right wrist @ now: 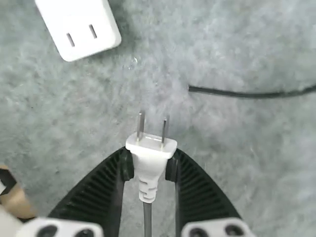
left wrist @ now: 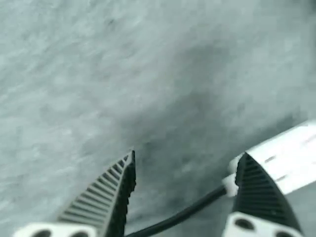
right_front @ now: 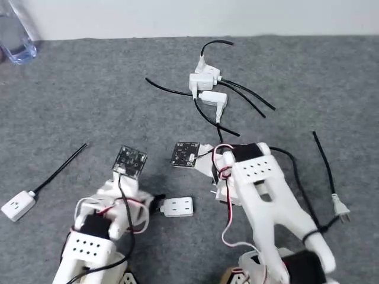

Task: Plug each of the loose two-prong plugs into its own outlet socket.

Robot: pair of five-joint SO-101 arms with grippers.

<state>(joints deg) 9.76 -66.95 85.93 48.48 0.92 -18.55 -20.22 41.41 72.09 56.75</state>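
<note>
The right end effector [right wrist: 149, 159] pinches a white two-prong plug [right wrist: 150, 147], prongs aimed at bare grey table [right_front: 89, 94]. An outlet socket [right wrist: 79, 27] lies ahead and off to one side. The left end effector [left wrist: 187, 157] is spread around a black cable [left wrist: 182, 215], one finger touching a white outlet block [right_front: 177, 206]. Open table lies between the arms and the far outlet cluster [right_front: 204, 83]. Another outlet [right_front: 16, 205] sits near the left edge, a loose plug [right_front: 340, 207] near the right.
</note>
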